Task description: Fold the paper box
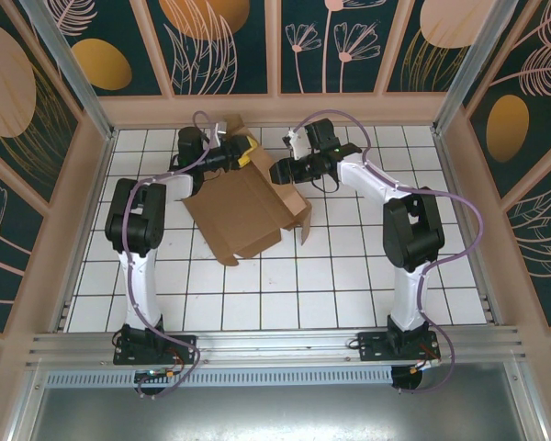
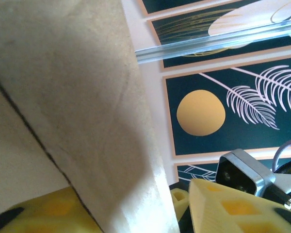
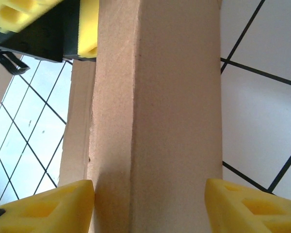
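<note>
Half-folded paper box (image 1: 243, 209) at the far middle of the tabletop (image 1: 349, 276), right wall raised. Probably light, thin cardboard: stiff across panels, quick to bend at creases, easily dented by a hard pinch. Best taken at flap edges beside a crease. Left gripper (image 1: 244, 152) open astride the far flap. Right gripper (image 1: 281, 172) astride the right wall, pads close on both sides; pinching or not, cannot tell.

Paper box (image 3: 160, 121): matt brown cardboard, faintly fibrous, between the yellow plastic jaws. Table (image 1: 349, 276): smooth white tiles, slightly glossy. Frame rail (image 1: 285, 344): brushed metal.
</note>
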Tool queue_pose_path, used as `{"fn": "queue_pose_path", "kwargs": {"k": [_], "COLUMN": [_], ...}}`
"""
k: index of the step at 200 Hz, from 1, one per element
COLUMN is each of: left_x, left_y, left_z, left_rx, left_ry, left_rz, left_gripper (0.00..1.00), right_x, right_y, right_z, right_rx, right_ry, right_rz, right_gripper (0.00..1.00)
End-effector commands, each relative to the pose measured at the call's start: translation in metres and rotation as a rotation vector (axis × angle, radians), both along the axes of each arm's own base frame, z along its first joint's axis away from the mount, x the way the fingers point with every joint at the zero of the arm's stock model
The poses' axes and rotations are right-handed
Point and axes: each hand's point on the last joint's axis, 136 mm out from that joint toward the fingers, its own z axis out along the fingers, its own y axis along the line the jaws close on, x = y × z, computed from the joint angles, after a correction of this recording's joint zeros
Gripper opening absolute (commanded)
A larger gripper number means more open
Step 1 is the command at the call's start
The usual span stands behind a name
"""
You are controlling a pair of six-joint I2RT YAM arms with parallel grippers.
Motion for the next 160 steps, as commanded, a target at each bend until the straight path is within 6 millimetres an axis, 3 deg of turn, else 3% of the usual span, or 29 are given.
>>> {"fn": "queue_pose_path", "kwargs": {"k": [1,34,53,87,122,126,160], "left_x": [0.001,0.000,0.002,-0.003,-0.015,-0.019,-0.032], "left_y": [-0.004,0.002,0.017,0.050,0.060,0.061,0.067], "left_z": [0.011,0.020,0.027,0.049,0.075,0.064,0.048], "left_rx": [-0.034,-0.077,-0.082,-0.140,-0.176,-0.159,-0.152], "left_ry": [-0.061,-0.051,-0.047,-0.061,-0.085,-0.064,0.012], "left_rz": [-0.045,0.018,0.155,0.430,0.617,0.636,0.803], "left_gripper": [0.38,0.10,0.00,0.00,0.00,0.00,0.00], "right_x": [-0.011,0.000,0.011,0.025,0.032,0.030,0.006], "right_y": [-0.004,-0.011,-0.018,-0.027,-0.050,-0.052,-0.052], "right_z": [-0.022,-0.011,0.012,0.080,0.114,0.117,0.139], "right_rx": [-0.033,-0.044,-0.041,-0.021,-0.145,-0.144,-0.034], "right_ry": [0.059,0.018,-0.035,-0.174,-0.330,-0.338,-0.317], "right_rz": [0.030,-0.023,-0.084,-0.178,-0.371,-0.386,-0.394], "right_gripper": [0.61,0.62,0.65,0.71,0.72,0.71,0.65]}}
